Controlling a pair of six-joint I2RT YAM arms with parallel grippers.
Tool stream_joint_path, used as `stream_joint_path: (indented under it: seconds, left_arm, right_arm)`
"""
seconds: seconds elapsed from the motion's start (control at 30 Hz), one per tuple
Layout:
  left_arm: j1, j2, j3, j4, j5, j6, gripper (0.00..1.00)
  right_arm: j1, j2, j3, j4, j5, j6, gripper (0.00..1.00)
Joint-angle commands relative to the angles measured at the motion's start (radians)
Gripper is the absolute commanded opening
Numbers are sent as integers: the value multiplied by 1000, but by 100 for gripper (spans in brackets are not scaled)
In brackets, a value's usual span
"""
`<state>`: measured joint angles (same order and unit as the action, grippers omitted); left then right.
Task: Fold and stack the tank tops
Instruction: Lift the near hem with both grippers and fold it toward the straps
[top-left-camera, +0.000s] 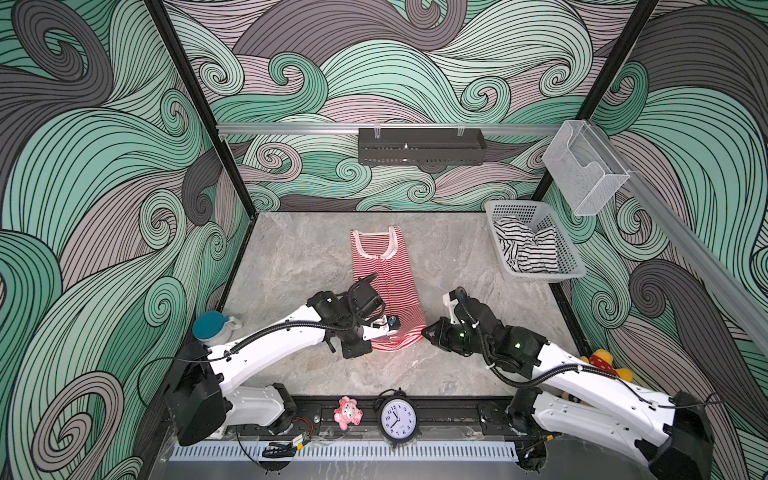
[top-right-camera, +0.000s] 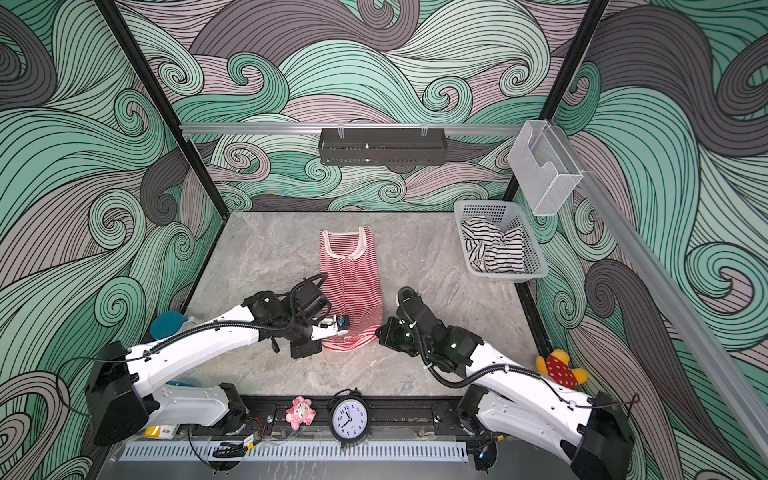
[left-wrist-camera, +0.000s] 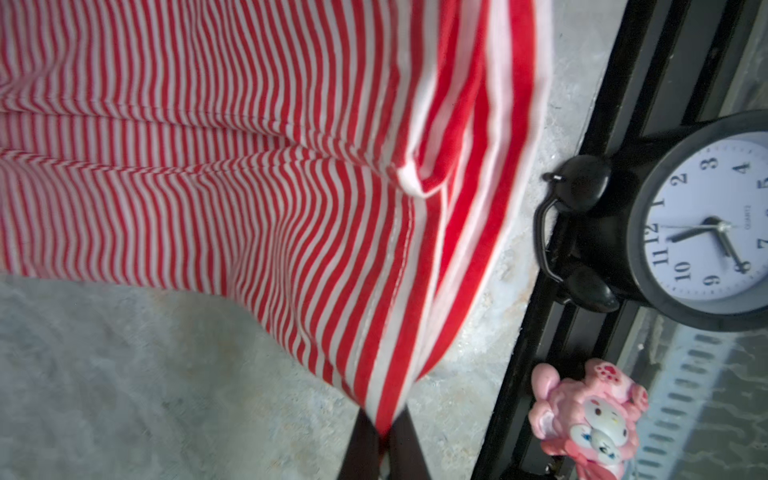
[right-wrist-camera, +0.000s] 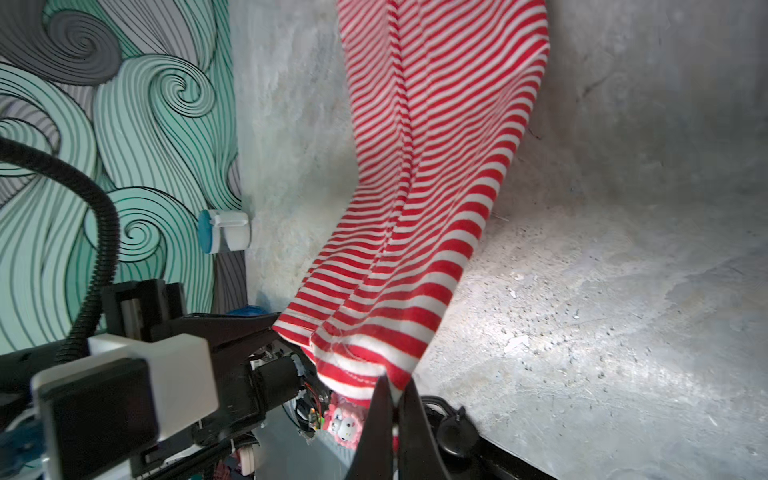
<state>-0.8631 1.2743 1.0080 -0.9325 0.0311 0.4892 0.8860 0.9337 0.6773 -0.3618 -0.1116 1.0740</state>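
The red-and-white striped tank top (top-left-camera: 388, 282) (top-right-camera: 353, 278) lies lengthwise on the marble table, straps toward the back wall, folded into a narrow strip. My left gripper (top-left-camera: 374, 341) (left-wrist-camera: 384, 436) is shut on the near-left corner of its hem. My right gripper (top-left-camera: 423, 332) (right-wrist-camera: 397, 399) is shut on the near-right corner. In both wrist views the hem end (right-wrist-camera: 374, 332) hangs raised off the table. The black-and-white striped tank top (top-left-camera: 525, 249) (top-right-camera: 492, 245) sits crumpled in the basket.
The white perforated basket (top-left-camera: 569, 257) stands at the back right. A black alarm clock (top-left-camera: 398, 417) and a pink toy (top-left-camera: 348, 412) sit on the front rail. A teal-lidded container (top-left-camera: 210, 326) is at the left edge, a yellow-and-red plush (top-left-camera: 602, 363) at the right.
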Motion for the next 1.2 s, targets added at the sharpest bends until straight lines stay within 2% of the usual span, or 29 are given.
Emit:
stream_joint_path:
  seconds: [0.0, 0.17, 0.33, 0.6, 0.87, 1.17]
  left_arm:
    - [22, 1, 63, -39, -95, 24, 0]
    - [101, 65, 176, 14, -124, 60, 0]
    - [204, 199, 281, 66, -122, 96, 0]
    - [302, 356, 398, 118, -138, 103, 0]
    - [355, 438, 443, 202, -176, 89, 1]
    - [412, 625, 536, 263, -215, 74, 2]
  right_arm:
    - [-18, 19, 88, -96, 37, -65, 0]
    - [-108, 119, 212, -119, -25, -157, 0]
    - [-217, 247, 321, -119, -105, -236, 0]
    - [-371, 453, 446, -59, -238, -307, 0]
    - [-447, 650, 589, -29, -316, -347, 0]
    - [-514, 893, 690, 46, -413, -342, 0]
